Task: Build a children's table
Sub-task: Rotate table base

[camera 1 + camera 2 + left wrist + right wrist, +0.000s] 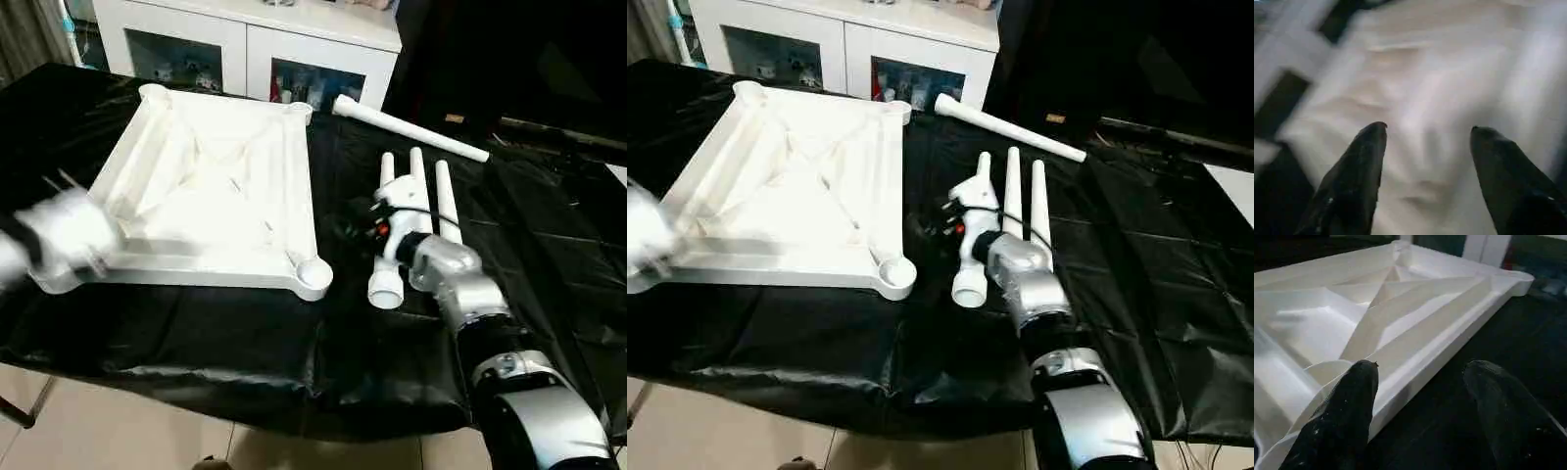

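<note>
A home room: a white cabinet [257, 44] with glass doors holding small items, a curtain [29, 34], and a black-covered table [549, 255].

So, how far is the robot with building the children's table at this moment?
Done: the white plastic ribbed tabletop lies underside up on the black cloth, with its round corner sockets empty. In hand: nothing is gripped; the left gripper is open above the tabletop, and the right gripper is open beside its edge. Left: all four white tapered tube legs, three together and one apart, must be inserted.
</note>
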### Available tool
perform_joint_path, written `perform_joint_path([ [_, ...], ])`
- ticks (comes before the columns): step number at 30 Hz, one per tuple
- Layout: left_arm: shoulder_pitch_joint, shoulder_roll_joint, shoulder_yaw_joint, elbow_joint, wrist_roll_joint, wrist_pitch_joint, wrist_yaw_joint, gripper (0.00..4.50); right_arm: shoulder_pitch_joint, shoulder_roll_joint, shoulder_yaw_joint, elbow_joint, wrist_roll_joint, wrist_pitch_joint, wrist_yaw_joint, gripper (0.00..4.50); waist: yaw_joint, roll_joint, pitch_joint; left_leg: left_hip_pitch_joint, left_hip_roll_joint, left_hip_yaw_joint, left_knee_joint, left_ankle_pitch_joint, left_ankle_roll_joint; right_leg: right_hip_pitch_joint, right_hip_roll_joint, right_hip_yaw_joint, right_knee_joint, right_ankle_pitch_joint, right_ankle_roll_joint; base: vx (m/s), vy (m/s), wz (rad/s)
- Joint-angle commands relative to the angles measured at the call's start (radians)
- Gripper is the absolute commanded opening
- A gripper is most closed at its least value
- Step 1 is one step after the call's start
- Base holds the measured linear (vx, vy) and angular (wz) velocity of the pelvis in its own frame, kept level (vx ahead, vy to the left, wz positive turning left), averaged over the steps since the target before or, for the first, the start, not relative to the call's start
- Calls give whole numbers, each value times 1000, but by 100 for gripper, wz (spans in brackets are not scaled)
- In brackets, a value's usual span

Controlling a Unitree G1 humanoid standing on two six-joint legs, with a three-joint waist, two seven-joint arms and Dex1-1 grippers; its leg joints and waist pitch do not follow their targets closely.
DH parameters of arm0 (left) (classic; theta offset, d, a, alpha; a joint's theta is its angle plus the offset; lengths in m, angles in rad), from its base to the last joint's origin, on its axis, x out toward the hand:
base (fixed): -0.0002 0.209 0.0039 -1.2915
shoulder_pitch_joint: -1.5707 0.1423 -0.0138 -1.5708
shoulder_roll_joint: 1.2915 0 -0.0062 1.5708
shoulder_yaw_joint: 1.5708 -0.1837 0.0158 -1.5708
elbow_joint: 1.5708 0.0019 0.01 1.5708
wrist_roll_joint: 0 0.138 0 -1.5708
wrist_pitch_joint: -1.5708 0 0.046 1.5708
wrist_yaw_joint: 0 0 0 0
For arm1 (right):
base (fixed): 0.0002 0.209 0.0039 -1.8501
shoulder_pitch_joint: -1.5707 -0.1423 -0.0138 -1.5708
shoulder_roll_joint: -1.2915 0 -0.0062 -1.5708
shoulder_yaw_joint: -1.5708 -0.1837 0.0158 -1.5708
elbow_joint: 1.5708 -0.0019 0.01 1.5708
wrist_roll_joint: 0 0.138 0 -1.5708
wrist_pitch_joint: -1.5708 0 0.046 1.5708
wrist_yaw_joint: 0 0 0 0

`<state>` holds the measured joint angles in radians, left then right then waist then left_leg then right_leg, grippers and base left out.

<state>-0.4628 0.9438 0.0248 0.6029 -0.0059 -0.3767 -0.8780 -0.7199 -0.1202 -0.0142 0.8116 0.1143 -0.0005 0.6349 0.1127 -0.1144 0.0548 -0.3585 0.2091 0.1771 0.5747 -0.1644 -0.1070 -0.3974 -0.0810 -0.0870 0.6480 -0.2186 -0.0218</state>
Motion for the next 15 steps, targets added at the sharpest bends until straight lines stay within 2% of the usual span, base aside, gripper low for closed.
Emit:
perform_joint_path([
  [1, -30, -4, 45, 4, -37, 38, 43, 306, 2, -18, -34, -54, 19, 42, -40, 311, -5, 49, -65, 23, 27, -5, -66, -215, -47, 43, -61, 61, -60, -16, -188, 0, 0, 0],
  [2, -30, -4, 45, 4, -37, 38, 43, 306, 2, -18, -34, -54, 19, 42, -40, 311, -4, 45, -67, 21, 26, -5, -64, -197, -48, 45, -61, 61, -57, 10, -194, 0, 0, 0],
  [3, -56, -33, 94, -29, -89, 92, 85, 306, 6, -26, -41, -82, 5, 80, -89, 311, -4, 50, -66, 21, 26, -5, -64, -194, -50, 45, -61, 61, -56, 18, -196, 0, 0, 0],
  [4, -58, -35, 96, -32, -92, 95, 87, 306, 6, -26, -41, -84, 4, 82, -92, 311, -5, 52, -68, 22, 24, -5, -63, -182, -60, 46, -57, 60, -54, 46, -204, 0, 0, 0],
  [5, -72, -83, 136, -90, -161, 168, 122, 306, 9, -33, -51, -117, -1, 125, -126, 311, -2, 61, -69, 23, 23, -6, -61, -179, -62, 46, -58, 60, -52, 59, -207, 0, 0, 0],
  [6, -81, -134, 165, -139, -208, 235, 175, 306, 15, -39, -57, -153, -6, 160, -157, 311, -2, 56, -68, 20, 24, -6, -61, -169, -73, 50, -57, 60, -49, 84, -221, 0, 0, 0],
  [7, -86, -175, 182, -173, -233, 286, 229, 306, 20, -44, -61, -184, -11, 184, -179, 311, 2, 68, -69, 21, 24, -5, -57, -174, -79, 49, -57, 59, -49, 107, -234, 0, 0, 0],
  [8, -85, -244, 196, -206, -265, 332, 310, 306, 29, -47, -66, -219, -21, 198, -208, 311, 2, 75, -68, 16, 23, -7, -57, -184, -83, 53, -56, 58, -46, 110, -237, 0, 0, 0],
  [9, -78, -295, 199, -233, -284, 386, 369, 306, 34, -47, -75, -241, -24, 210, -232, 311, 2, 68, -70, 16, 23, -6, -56, -186, -79, 55, -56, 59, -51, 112, -237, 0, 0, 0],
  [11, -67, -362, 201, -268, -307, 458, 445, 306, 41, -47, -86, -269, -25, 225, -264, 311, 0, 69, -67, 13, 23, -7, -55, -206, -78, 56, -56, 59, -52, 81, -228, 0, 0, 0],
  [12, -32, -446, 199, -315, -339, 462, 522, 306, 68, -42, -93, -322, -34, 229, -290, 311, 1, 88, -71, 12, 17, -9, -51, -204, -69, 59, -58, 60, -54, 54, -213, 0, 0, 0],
  [13, -21, -469, 199, -329, -347, 461, 542, 306, 78, -40, -94, -341, -36, 232, -298, 311, -4, 70, -69, 3, 20, -8, -52, -182, -56, 64, -56, 62, -60, 80, -202, 0, 0, 0],
  [14, -8, -497, 198, -347, -356, 459, 567, 306, 89, -38, -95, -363, -39, 236, -306, 311, -3, 71, -72, 0, 17, -8, -49, -171, -47, 70, -56, 62, -61, 73, -192, 0, 0, 0],
  [15, 47, -578, 178, -372, -308, 408, 645, 306, 143, -35, -76, -439, -72, 222, -325, 311, -5, 79, -72, -3, 19, -9, -48, -156, -44, 70, -54, 63, -61, 88, -187, 0, 0, 0],
])
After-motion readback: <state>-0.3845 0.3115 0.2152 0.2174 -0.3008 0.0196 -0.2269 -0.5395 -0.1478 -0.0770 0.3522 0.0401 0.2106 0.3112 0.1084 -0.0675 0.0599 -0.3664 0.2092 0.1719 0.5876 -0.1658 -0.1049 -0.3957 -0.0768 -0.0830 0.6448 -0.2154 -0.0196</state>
